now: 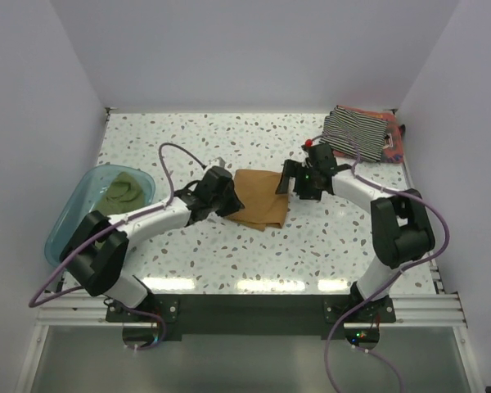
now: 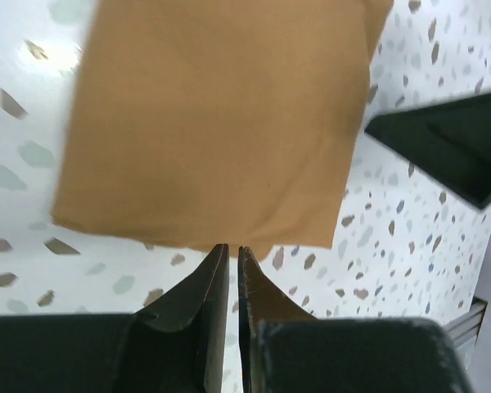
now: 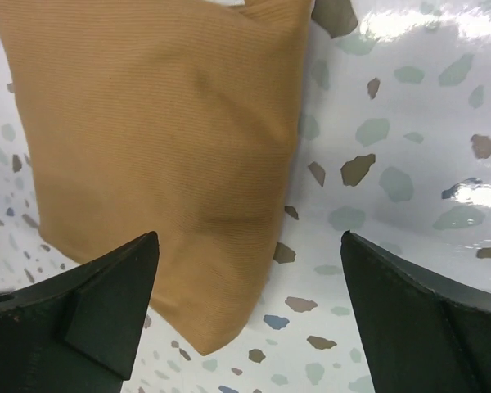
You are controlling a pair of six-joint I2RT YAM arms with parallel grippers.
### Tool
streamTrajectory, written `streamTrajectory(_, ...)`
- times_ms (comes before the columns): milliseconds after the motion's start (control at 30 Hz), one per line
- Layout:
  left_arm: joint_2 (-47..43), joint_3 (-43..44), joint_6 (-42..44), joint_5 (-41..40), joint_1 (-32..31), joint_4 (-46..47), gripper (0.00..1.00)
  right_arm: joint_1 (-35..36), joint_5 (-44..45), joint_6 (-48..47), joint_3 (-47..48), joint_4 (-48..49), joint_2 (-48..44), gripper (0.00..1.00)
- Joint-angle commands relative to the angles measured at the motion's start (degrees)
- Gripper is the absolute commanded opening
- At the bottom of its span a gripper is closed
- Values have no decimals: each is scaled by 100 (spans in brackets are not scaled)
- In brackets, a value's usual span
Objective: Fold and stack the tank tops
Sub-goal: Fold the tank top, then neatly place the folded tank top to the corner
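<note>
**Tan-brown tank top (image 1: pixel 262 203) folded flat, the rest parked elsewhere**

Starting nearest the arm bases: just a bare stretch of speckled table (image 1: pixel 229 250).

A bit further in, left gripper (image 2: pixel 233 250), fingers squeezed almost together with only a thin slit between them. Tips right at the near edge of the tan-brown tank top. Can't tell about any fabric nipped in that slit; looks like none from the wrist view, but honestly too close to call.

Then the shirt itself, lying around the middle of the table, folded into a rough rectangle, pretty smooth on top.

On its other side, right gripper (image 3: pixel 247 241), spread wide open and holding nothing. Sitting over the cloth's edge, one folded corner poking into the gap between the two fingers, speckled tabletop filling the rest of that gap. So one gripper on each side of the same shirt, facing each other across it.

Off to the left, translucent teal tub (image 1: pixel 69 225) at the table's edge, with the olive green tank top (image 1: pixel 123 192) bunched up inside.

Furthest back, in the far right corner: black-and-white striped tank top (image 1: pixel 356 135) lying on top of the reddish tank top (image 1: pixel 398 147). Only a pinkish-red rim of that one peeking out along the top and right side. Both well apart from the tan one and from the tub.
</note>
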Motion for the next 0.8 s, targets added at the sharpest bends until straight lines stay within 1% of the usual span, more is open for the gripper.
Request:
streamTrajectory(0, 167, 252, 280, -335, 575, -311, 15, -75, -830, 327, -434, 975, -217, 97)
streamTrajectory(133, 930, 796, 604, -457, 919, -399, 14, -110, -980, 441, -813, 1616, -164, 99)
streamTrajectory(200, 1090, 920, 675, -484, 990, -505, 13, -145, -1015, 494, -893, 1661, -112, 99)
streamTrajectory(300, 1117, 868, 702, -484, 1025, -418, 13, -180, -849, 451, -1033, 1723, -208, 99)
streamTrajectory(400, 1126, 824, 693, -432, 1025, -347, 13, -198, -831, 450, -920, 1618, -112, 98)
streamTrajectory(567, 1407, 1113, 719, -449, 1025, -443, 13, -198, -805, 617, -998, 1776, -50, 98)
streamTrajectory(667, 1530, 1263, 772, -432, 1025, -531, 13, -207, -569, 469, -788, 1548, 29, 98)
streamTrajectory(767, 1478, 1219, 807, -405, 1025, -496, 13, -294, -558, 310, -516, 1433, 204, 98)
